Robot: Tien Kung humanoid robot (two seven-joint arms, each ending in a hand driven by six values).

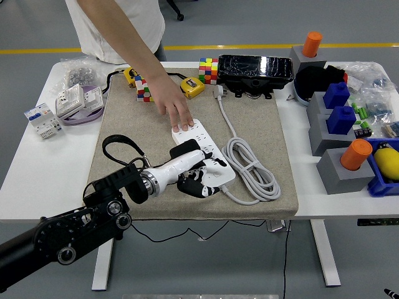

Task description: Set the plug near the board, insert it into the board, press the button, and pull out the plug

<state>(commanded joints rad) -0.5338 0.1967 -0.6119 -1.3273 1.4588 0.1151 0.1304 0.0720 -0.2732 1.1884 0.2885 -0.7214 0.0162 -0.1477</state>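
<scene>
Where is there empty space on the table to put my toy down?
The mat's left part, between the colored cube and the black cable loop, is bare. So is the white table left of it. It's crowded on the power strip and among the blue and gray blocks at right.

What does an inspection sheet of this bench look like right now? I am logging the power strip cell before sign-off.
Surface: white table with a beige mat in the middle.
Job's things: white power strip on the mat; black plug at the strip, whether seated cannot be told.
Clutter: colour cubes, yellow tape measure, blue and orange blocks on grey stands, switch parts.
Hands: left hand over the strip's near end; right hand nothing seen; a person's hand presses the strip's far end.
Cables: white cord coiled beside the strip; black cable looped.
Surroundings: grey floor, yellow line.
</scene>
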